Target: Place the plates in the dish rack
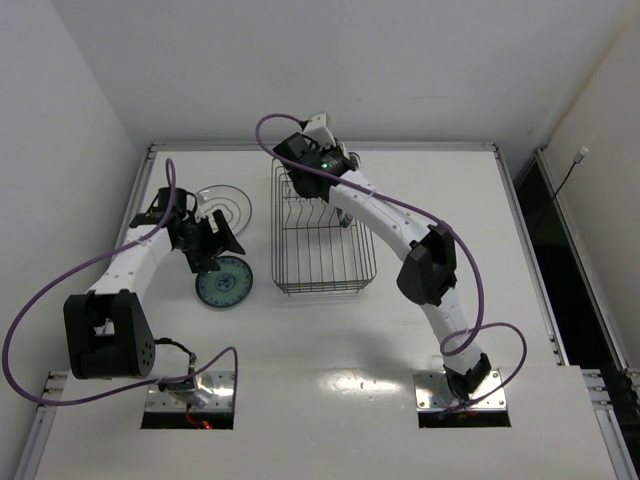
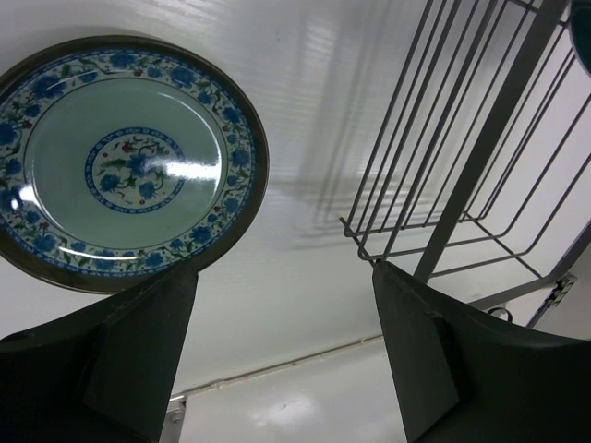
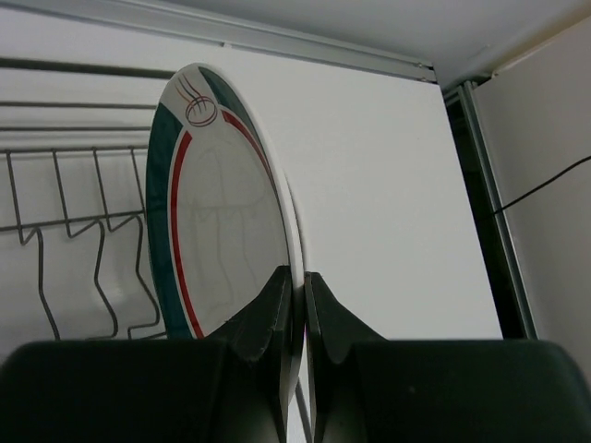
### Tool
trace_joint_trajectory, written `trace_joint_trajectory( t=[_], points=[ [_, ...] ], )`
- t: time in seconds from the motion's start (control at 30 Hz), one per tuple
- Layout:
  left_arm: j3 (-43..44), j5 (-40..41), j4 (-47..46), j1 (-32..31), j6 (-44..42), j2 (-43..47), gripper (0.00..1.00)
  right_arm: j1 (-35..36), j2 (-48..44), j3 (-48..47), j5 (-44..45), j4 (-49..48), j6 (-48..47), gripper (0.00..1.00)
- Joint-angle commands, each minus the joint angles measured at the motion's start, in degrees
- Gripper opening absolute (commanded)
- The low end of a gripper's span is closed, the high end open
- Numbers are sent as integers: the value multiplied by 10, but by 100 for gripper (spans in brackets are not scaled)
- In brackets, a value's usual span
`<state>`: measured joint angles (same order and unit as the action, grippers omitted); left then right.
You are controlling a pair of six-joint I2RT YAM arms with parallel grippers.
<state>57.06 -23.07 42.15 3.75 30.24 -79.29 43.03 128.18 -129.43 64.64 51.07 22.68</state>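
Observation:
The dish rack (image 1: 322,290), a grey wire basket, stands mid-table. My right gripper (image 3: 298,281) is shut on the rim of a white plate (image 3: 222,203) with green and red bands. That plate stands upright on edge at the rack's far end, beside the divider prongs (image 3: 55,231). Left of the rack, a small teal patterned plate (image 1: 223,284) lies flat, and a pale greyish ringed plate (image 1: 228,205) lies behind it. Between those two plates hovers my left gripper (image 1: 222,252), open and holding nothing. Its wrist view shows the teal plate (image 2: 129,166) at upper left and the rack (image 2: 480,166) at right.
A raised metal rail (image 1: 320,146) runs along the table's far edge, with walls close on the left and behind. The right arm's elbow (image 1: 428,265) hangs over the table to the right of the rack. A purple cable (image 1: 60,300) loops off the left arm.

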Motion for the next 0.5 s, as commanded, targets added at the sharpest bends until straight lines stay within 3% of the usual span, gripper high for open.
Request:
trace_joint_trajectory(
  t=[0.0,0.23,0.4,0.47],
  points=[
    [-9,5,7,5,-8,26,74,14,1,8,8,-38,-11,0],
    [-27,5,7,16,-8,26,74,14,22,14,-67,7,54,1],
    [-33,22,7,35,-8,32,74,2,9,14,-120,27,87,15],
    [-33,30,13,44,-8,37,76,-3,-1,8,-132,27,87,27]
  ],
)
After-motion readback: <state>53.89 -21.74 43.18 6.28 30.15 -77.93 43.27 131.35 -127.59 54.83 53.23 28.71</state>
